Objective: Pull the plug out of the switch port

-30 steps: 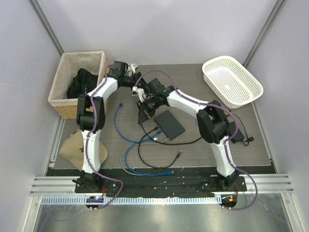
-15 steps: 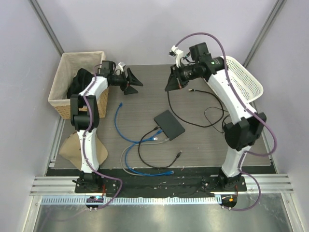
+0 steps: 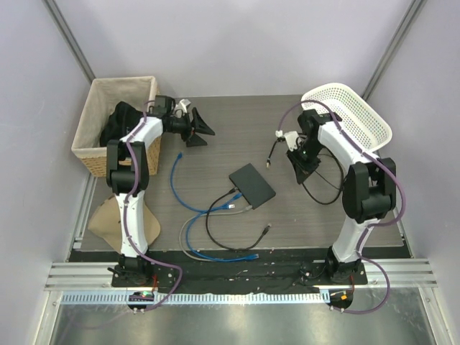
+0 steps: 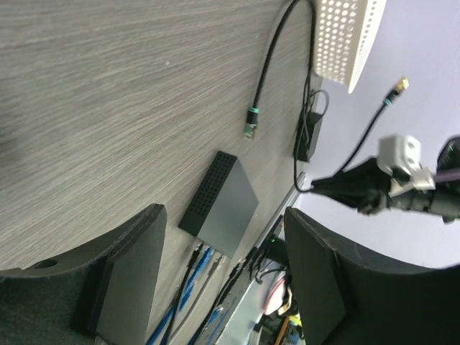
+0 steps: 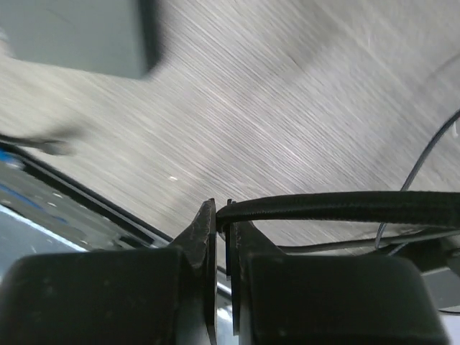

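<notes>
I had the flat black switch (image 3: 252, 185) lying near the middle of the table, its port edge turned toward 7 o'clock, with a black plug, a blue plug and a grey plug seated there side by side. I judged those plugs small, hard and light, the cords limp, and the switch itself light enough to skate across the smooth tabletop under a pull. So the hold belonged on a plug's stiff body right at the port, not on the cord, with the box braced. Whether any had a latch tab I couldn't tell. My right gripper (image 5: 221, 212), between 2 and 3 o'clock from the switch, was pinched together on a thin black cord (image 5: 345, 207) whose free end (image 4: 397, 85) hung in the air, plugged into nothing; at a guess, that one was already out. My left gripper (image 3: 203, 134) hovered toward 11 o'clock, fingers apart and empty. Another loose plug (image 4: 250, 129) lay near the switch at 1 o'clock, and blue cable (image 3: 175, 180) looped from 9 round to 7 o'clock, crowding any approach to the ports. The wicker basket (image 3: 93, 154) at 10 and the white basket (image 3: 359, 115) at 2 stood well apart from the switch.
</notes>
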`<action>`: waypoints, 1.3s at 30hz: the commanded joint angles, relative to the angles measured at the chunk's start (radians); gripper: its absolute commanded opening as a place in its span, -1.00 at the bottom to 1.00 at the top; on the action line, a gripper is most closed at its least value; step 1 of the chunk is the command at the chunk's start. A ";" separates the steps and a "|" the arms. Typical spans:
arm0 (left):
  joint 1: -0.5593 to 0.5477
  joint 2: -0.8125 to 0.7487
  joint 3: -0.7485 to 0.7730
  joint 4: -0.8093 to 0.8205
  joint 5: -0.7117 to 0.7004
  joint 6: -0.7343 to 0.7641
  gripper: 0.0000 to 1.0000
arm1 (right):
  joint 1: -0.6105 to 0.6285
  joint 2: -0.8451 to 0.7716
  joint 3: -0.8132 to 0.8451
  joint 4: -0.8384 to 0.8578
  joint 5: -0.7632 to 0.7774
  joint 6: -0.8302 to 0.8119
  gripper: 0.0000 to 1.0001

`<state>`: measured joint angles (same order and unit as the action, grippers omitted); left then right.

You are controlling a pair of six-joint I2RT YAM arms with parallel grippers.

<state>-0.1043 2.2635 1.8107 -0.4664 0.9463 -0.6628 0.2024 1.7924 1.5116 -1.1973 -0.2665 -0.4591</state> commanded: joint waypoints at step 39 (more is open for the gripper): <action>-0.238 -0.156 -0.389 -0.117 -0.141 0.416 0.22 | 0.339 0.076 -0.226 0.829 -0.117 0.369 -0.86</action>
<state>-0.3332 2.1273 1.4357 -0.6552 0.8597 -0.2344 0.5182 1.8771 1.3258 -0.4717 -0.4267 -0.1413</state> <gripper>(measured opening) 0.610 0.094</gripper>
